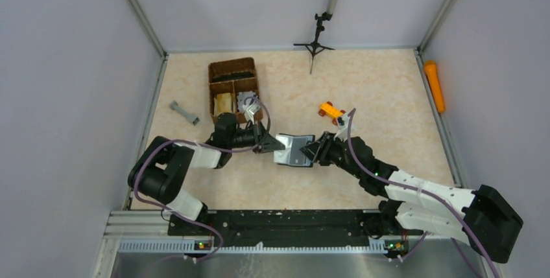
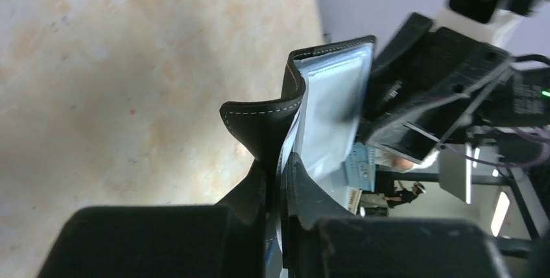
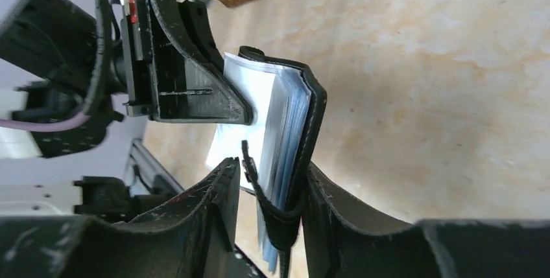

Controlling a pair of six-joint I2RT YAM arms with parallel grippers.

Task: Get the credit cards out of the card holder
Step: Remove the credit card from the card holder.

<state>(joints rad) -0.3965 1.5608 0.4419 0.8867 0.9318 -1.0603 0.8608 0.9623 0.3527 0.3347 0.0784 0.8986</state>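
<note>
My left tool [image 2: 280, 171] is pinching the card holder [image 1: 290, 150] at 9 o'clock; my right tool [image 3: 271, 164] is straddling it at 3 o'clock, jaws slightly parted.

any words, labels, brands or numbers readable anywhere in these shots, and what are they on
No text can be read in any view.
card holder: the clear sleeves show only pale, shiny faces; any print on the cards is hidden or blurred.
wicker basket: no label visible.
small orange toy: too small to tell.
</note>
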